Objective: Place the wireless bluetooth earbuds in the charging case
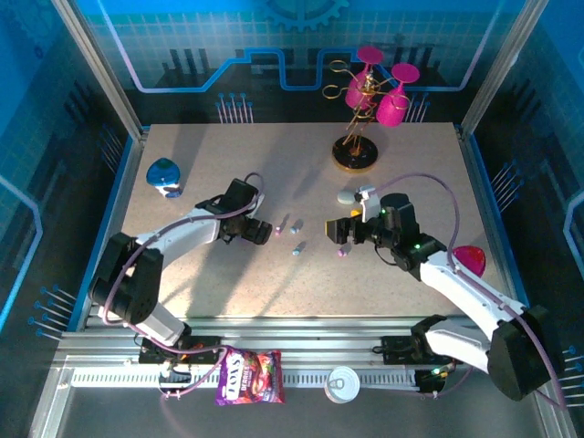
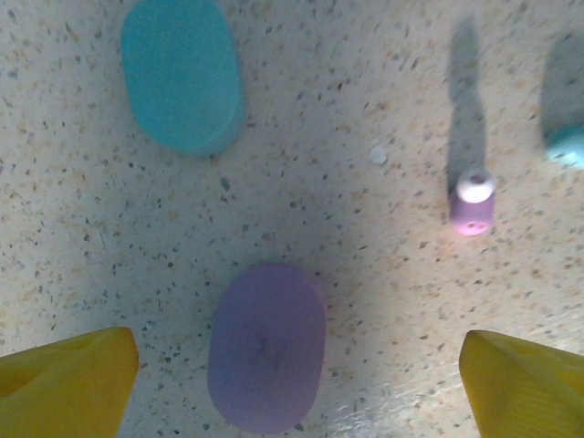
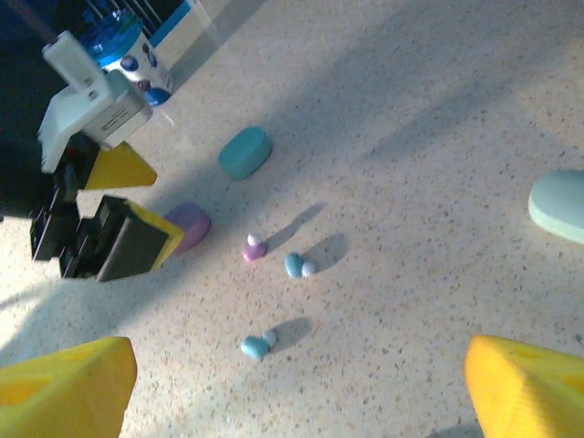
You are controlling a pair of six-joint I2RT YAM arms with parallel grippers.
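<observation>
My left gripper [image 2: 297, 388] is open low over the table. Its yellow fingertips [image 2: 68, 383] stand wide on either side of a closed purple charging case [image 2: 266, 347] without touching it. A closed teal case [image 2: 182, 78] lies just beyond. A pink-purple earbud [image 2: 473, 203] and two light blue earbuds [image 3: 295, 265] [image 3: 255, 345] lie loose between the arms. My right gripper [image 3: 297, 392] hangs open and empty above them. Another pink-purple earbud [image 1: 342, 251] lies below the right gripper [image 1: 339, 230]. A mint case [image 3: 558, 205] lies behind it.
A gold stand with pink glasses [image 1: 365, 100] is at the back right. A blue cup [image 1: 164, 176] sits at the far left and a pink object [image 1: 470, 258] by the right edge. A candy bag [image 1: 248, 376] and a round lid [image 1: 345, 383] lie on the front rail.
</observation>
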